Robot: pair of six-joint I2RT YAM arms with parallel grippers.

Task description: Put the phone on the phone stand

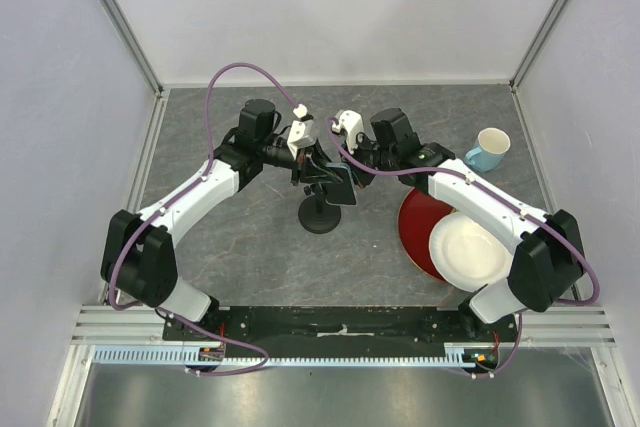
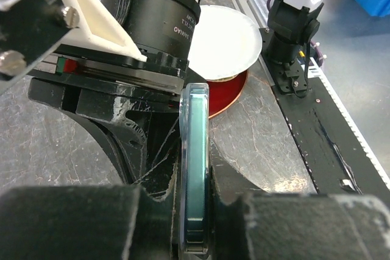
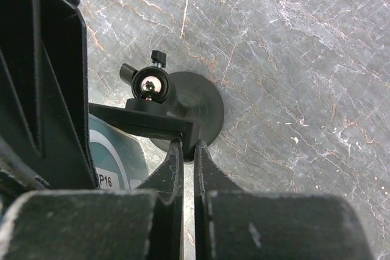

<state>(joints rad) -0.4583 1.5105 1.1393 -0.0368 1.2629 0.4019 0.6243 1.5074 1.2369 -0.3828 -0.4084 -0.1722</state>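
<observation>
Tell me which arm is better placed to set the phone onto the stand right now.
Left. The left claw clamps the phone edge-on, close over the phone stand. The right claw carries no phone and seems pinched on the stand's top, steadying it.

Grey marbled table top is closed in on 3 sides by plain pale walls: back wall, left wall, right wall. Alu. posts are set at the back corners. Along the near edge a slotted rail w/ a black plate is fixed. Everything is lit softly and evenly.
</observation>
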